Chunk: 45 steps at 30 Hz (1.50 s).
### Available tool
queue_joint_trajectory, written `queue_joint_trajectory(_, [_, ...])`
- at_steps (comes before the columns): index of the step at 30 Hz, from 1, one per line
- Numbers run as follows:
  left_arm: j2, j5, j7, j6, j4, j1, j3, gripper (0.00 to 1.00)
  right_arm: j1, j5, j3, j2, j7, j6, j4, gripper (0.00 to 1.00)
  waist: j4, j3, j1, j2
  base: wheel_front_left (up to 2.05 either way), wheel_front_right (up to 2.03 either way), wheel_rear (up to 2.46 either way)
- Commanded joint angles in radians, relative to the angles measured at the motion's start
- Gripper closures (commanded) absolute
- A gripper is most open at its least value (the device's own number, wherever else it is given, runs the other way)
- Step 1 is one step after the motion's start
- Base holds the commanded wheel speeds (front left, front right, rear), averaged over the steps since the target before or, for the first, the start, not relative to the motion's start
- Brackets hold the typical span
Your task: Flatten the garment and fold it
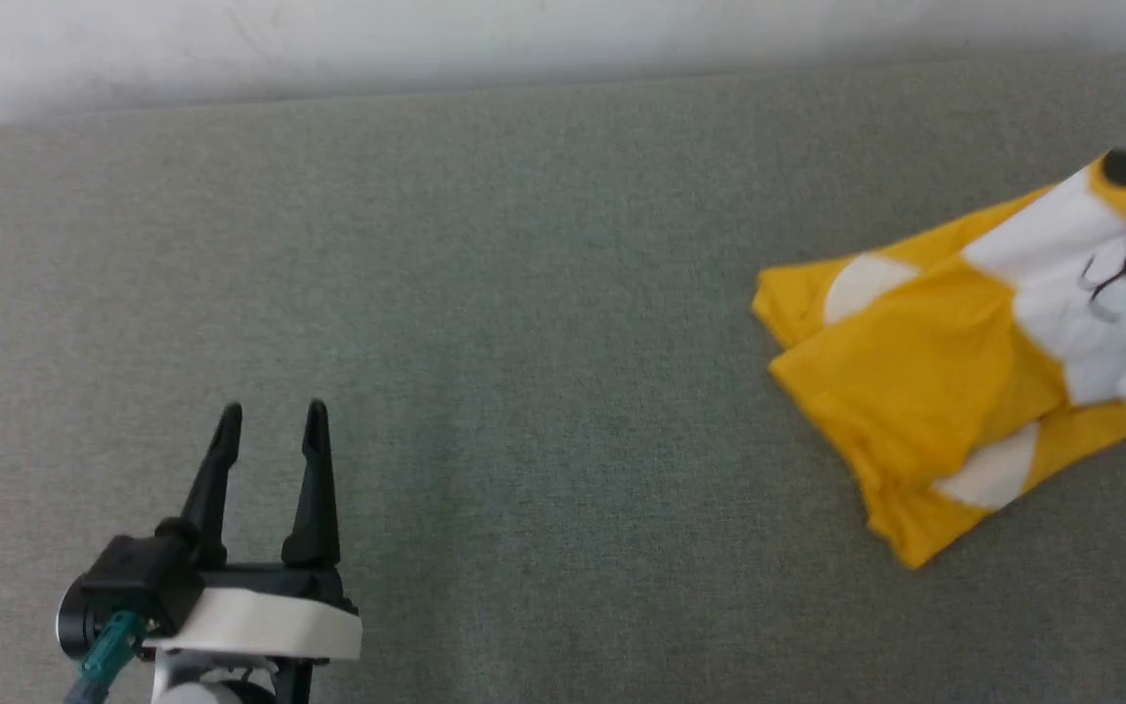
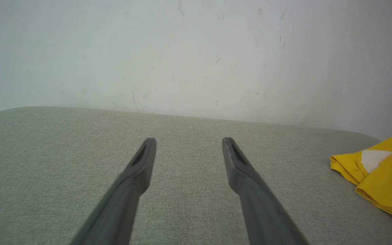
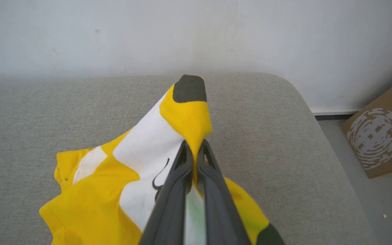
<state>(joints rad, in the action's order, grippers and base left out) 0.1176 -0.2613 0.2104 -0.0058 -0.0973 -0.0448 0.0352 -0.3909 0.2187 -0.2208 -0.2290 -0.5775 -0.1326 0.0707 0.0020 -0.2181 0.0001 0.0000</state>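
Grey woven cushion [image 1: 524, 293] meets a scuffed white wall [image 2: 182, 51]. At its right end lies the crumpled yellow-and-white shirt [image 1: 925, 391], one peaked fold clamped by the right gripper [image 3: 194, 147]. Left gripper [image 1: 275, 420] hovers, fingers spread apart.

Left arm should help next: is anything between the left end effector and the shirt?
Nothing visible: bare grey cushion lies between the open left end effector and the shirt, pinched by the right end effector.
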Motion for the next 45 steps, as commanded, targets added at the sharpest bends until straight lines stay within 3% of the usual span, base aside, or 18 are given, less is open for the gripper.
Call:
queue_joint_trajectory(1, [0.011,0.016,-0.001,0.007,-0.012,0.041,0.003,0.00,-0.055,-0.010,-0.020,-0.034,0.001,0.002,-0.006,1.00,-0.054,-0.100,-0.0001,0.0000,0.00,0.00,0.00])
queue_joint_trajectory(12, [0.038,0.051,0.003,0.017,-0.045,0.158,0.010,0.00,-0.208,-0.043,-0.084,-0.175,0.034,0.002,0.090,1.00,-0.089,-0.252,-0.0001,0.0000,0.00,0.00,0.00])
queue_joint_trajectory(19, [0.031,0.059,0.012,0.047,-0.089,0.213,-0.001,0.00,-0.281,-0.101,-0.128,-0.264,0.085,0.002,0.178,1.00,-0.087,-0.327,-0.0001,0.0000,0.00,0.00,0.00])
queue_joint_trajectory(30, [0.041,0.075,0.020,0.060,-0.157,0.241,0.001,0.00,-0.324,-0.178,-0.175,-0.322,0.165,0.002,0.326,1.00,-0.078,-0.394,-0.0001,0.0000,0.00,0.00,0.00])
queue_joint_trajectory(34, [0.041,0.077,0.021,0.070,-0.170,0.247,-0.003,0.00,-0.335,-0.196,-0.189,-0.315,0.180,0.002,0.373,0.58,-0.079,-0.403,-0.0001,0.0000,0.00,0.00,0.00])
queue_joint_trajectory(35, [0.042,0.078,0.021,0.071,-0.172,0.248,-0.003,0.00,-0.340,-0.202,-0.189,-0.315,0.186,0.002,0.383,0.12,-0.079,-0.404,-0.0001,0.0000,0.00,0.00,0.00])
queue_joint_trajectory(36, [0.043,0.078,0.021,0.071,-0.172,0.248,-0.003,0.00,-0.349,-0.209,-0.188,-0.316,0.193,0.002,0.394,0.00,-0.080,-0.405,-0.0001,0.0000,0.00,0.00,0.00])
queue_joint_trajectory(45, [0.034,0.060,0.031,0.076,-0.157,0.231,-0.005,0.00,-0.370,-0.212,-0.167,-0.279,0.279,0.002,0.457,0.00,-0.093,-0.329,-0.0001,0.0000,0.00,0.00,0.00])
